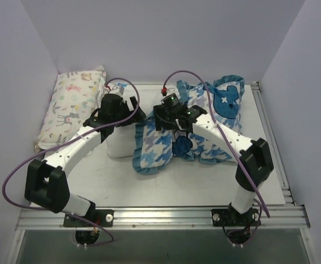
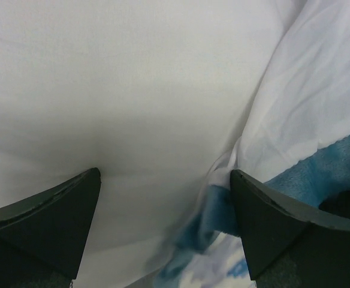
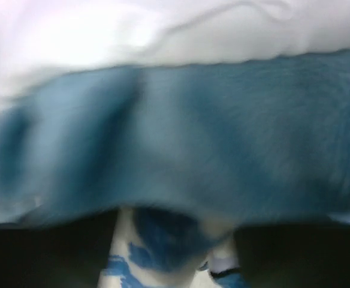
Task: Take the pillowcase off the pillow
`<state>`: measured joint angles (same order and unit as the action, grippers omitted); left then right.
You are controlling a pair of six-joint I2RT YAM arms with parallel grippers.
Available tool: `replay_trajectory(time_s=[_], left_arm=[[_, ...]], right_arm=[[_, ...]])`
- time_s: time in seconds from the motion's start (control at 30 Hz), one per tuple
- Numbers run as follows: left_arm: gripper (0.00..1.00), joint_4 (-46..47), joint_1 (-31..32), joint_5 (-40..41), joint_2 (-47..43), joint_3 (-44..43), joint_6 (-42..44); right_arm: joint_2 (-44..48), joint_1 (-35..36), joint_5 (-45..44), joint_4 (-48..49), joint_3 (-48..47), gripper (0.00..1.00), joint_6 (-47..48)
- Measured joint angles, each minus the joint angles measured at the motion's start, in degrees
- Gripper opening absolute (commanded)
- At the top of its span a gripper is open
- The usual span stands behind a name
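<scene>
Presently the pillowcase [image 1: 149, 149] lies bunched against the right side of the pillow [image 1: 118, 146], apparently covering that end; the pillow's left end is bare.

Left gripper [image 2: 164, 180]: spread wide, straddling the pillow's white bulge, nothing pinched.

Right gripper [image 3: 175, 240]: jaws apart at the ruffled edge [image 3: 181, 138] just right of the pillow. The view is blurred and no grip is evident.

Assessment: both items are light, limp and compressible. The cover will likely bunch rather than slide.

Recommended hold: pinch the ruffle at the open hem and pin the pillow's bare end.
</scene>
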<state>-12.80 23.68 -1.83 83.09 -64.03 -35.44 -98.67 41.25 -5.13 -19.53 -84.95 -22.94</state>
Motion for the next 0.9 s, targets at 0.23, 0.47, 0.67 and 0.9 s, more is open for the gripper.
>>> replay_trajectory(time_s=[0.23,0.47,0.67,0.9], left_arm=[[0.76,1.1,-1.8,-0.9,2.4,0.8,-1.0],[0.3,2.3,-5.0,-1.7,3.7,2.8,-2.0],[0.91,-0.3,-5.4,-1.4,3.5,2.1,-0.2],[0.97,-8.1,6.3,8.5,1.9,-5.9,0.0]], right_arm=[[3.3,-8.9,3.0,3.0,6.7,0.0,-4.8],[20.5,-27.5,9.7,5.0,19.3,0.0,-9.9],[18.6,-33.4,12.7,4.7,20.4,0.0,-10.9],[8.5,-32.9,13.6,7.0,18.4,0.0,-11.0]])
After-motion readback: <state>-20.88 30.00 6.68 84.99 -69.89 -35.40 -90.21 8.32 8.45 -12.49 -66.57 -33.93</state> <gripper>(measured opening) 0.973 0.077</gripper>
